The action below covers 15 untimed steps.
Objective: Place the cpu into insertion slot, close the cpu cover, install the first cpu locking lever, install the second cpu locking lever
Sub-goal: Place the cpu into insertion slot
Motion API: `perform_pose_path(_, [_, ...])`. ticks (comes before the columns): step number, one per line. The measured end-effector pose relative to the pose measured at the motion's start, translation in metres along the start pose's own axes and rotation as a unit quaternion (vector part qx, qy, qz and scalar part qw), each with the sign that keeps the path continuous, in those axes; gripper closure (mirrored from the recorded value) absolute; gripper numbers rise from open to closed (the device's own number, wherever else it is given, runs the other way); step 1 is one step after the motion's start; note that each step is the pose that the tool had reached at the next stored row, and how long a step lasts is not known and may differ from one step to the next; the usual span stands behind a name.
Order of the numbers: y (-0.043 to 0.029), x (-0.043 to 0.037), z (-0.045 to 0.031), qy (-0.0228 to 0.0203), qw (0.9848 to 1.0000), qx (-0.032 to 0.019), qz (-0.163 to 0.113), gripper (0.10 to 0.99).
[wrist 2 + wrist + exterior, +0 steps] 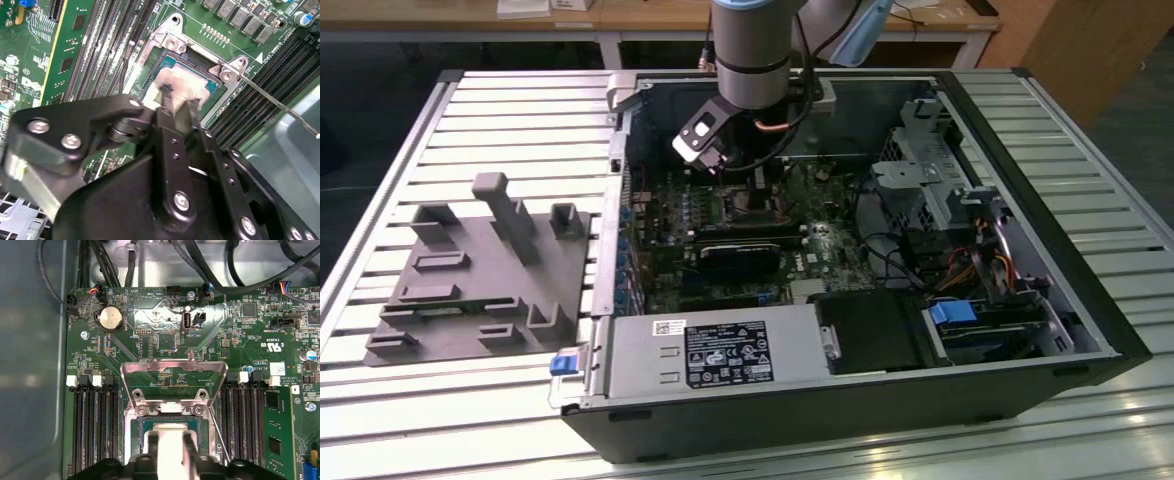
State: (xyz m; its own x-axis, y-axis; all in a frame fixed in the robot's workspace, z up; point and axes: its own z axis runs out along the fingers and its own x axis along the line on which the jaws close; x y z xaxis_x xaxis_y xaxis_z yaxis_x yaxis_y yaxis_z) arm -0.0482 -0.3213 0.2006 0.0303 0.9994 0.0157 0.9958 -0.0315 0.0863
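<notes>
Inside the big computer case (881, 412), the cpu cover (172, 371) is standing open. The gripper (171, 441) is closing over the cpu (170, 459) right at the insertion slot (136, 436). If it is going in crooked, tiny pins could be bending.

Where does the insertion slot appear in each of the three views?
Exterior view: insertion slot mid-motherboard, under the gripper.
Second wrist view: insertion slot just past the gripper.
First wrist view: insertion slot between the memory slots, beside the open cpu cover.
Shared landmark: the gripper closing over the cpu.
</notes>
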Motion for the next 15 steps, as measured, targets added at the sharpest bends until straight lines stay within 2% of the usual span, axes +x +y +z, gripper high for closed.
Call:
perform_pose_path(2, [0.0,0.0,-0.0002,0.0,1.0,0.0,0.0,0.847])
perform_pose_path(3, [0.0,0.0,-0.0003,0.0,1.0,0.0,0.0,0.847])
perform_pose_path(5, [0.0,0.0,-0.0005,0.0,1.0,0.0,0.0,0.965])
perform_pose_path(15, [-0.0024,0.0,-0.0012,0.0004,1.0,-0.0001,0.0,0.984])
